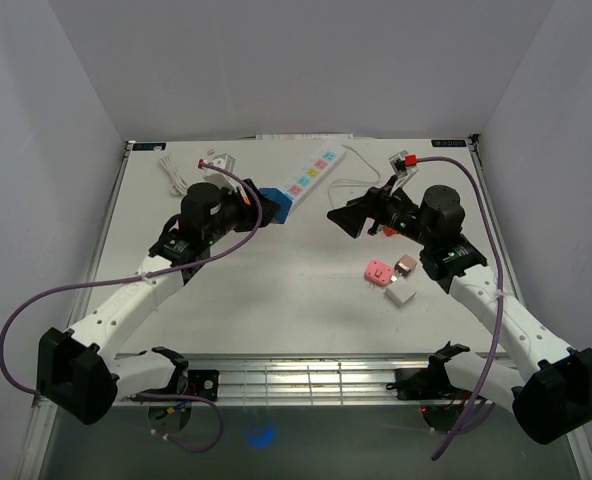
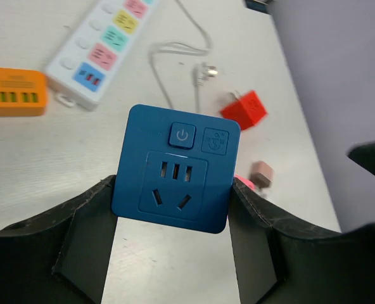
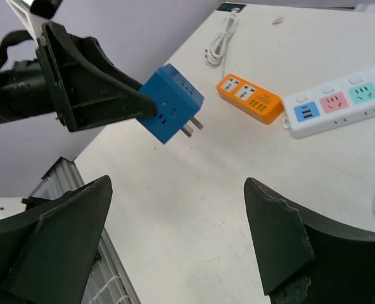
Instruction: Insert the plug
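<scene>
Blue adapter (image 2: 171, 168) in left hand (image 2: 171, 202) hides most of the pink plug (image 2: 244, 182).

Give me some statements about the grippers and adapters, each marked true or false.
1. The left gripper holds the blue adapter. True.
2. The right gripper holds the red adapter. False: it is open and empty; the red adapter lies on the table.
3. The blue adapter sits in the white power strip. False: its prongs are bare, apart from the strip.
4. The orange power strip lies beside the white power strip. True.
</scene>
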You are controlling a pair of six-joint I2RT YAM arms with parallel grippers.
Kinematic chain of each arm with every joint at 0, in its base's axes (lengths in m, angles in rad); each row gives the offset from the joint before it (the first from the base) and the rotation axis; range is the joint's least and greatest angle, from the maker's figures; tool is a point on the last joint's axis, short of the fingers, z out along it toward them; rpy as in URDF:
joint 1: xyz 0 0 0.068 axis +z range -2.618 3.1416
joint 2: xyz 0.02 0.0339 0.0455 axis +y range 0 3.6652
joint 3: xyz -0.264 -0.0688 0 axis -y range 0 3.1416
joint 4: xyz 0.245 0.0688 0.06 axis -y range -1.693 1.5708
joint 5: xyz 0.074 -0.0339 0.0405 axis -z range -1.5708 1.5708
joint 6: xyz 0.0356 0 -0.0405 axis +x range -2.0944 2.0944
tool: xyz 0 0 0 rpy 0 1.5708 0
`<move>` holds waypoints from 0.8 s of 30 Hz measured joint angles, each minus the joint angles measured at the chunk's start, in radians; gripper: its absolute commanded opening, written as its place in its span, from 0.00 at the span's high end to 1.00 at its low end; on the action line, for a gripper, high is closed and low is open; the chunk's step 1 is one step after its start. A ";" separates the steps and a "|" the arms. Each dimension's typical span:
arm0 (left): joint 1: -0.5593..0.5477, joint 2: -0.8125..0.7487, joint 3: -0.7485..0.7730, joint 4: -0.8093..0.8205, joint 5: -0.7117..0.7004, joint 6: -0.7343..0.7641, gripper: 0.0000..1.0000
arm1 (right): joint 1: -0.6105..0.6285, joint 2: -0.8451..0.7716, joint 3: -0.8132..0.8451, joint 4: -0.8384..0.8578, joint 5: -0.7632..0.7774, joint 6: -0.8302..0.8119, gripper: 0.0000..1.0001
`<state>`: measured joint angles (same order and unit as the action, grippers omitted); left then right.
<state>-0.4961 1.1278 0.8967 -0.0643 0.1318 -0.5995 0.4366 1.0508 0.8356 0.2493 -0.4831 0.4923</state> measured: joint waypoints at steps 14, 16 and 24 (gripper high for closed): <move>0.129 0.369 0.264 -0.250 -0.301 0.036 1.00 | 0.000 0.051 0.000 -0.141 0.138 -0.139 0.09; 0.132 0.408 0.292 -0.249 -0.302 0.039 1.00 | 0.000 0.056 0.000 -0.148 0.154 -0.149 0.09; 0.128 0.529 0.438 -0.246 -0.287 0.037 1.00 | 0.000 0.169 0.052 -0.225 0.237 -0.170 0.08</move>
<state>-0.3683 1.6573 1.3342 -0.3103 -0.1555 -0.5621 0.4370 1.2201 0.8875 0.0246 -0.2466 0.3222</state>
